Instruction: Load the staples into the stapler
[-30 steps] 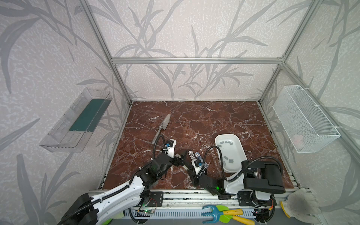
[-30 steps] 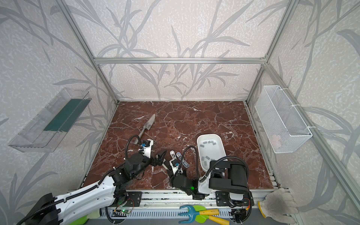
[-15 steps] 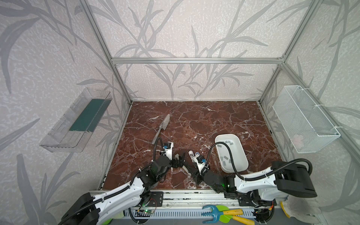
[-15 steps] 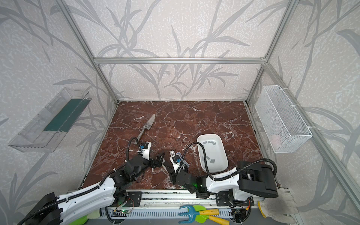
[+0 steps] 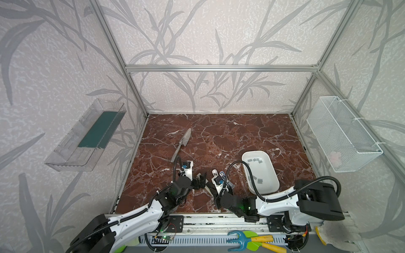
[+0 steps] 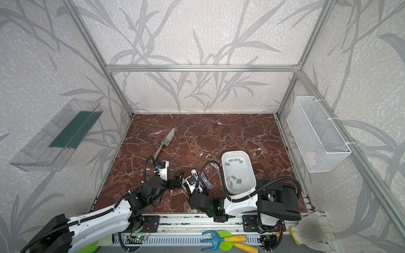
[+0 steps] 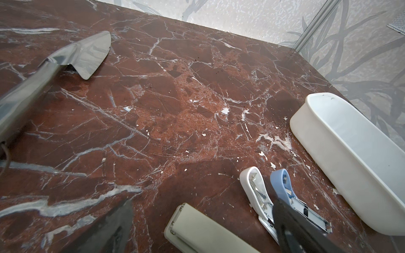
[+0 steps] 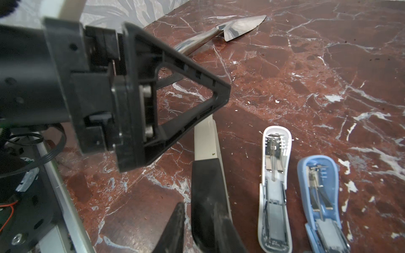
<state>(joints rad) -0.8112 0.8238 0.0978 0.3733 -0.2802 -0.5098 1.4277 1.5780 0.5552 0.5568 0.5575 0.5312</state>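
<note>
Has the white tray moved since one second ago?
No. The white tray stays in the same spot, judged against the trowel.

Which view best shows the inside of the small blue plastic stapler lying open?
The right wrist view: the small blue plastic stapler lies open, spring and channel plain. The left wrist view hides part behind the left claw's finger; both top views show it tiny.

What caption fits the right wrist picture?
Open side by side on the marble table: a white stapler and a blue stapler.

Both arms low. L hand (image 5: pixel 202 178) jaws wide apart; R hand (image 8: pixel 197 210) just beside it.
</note>
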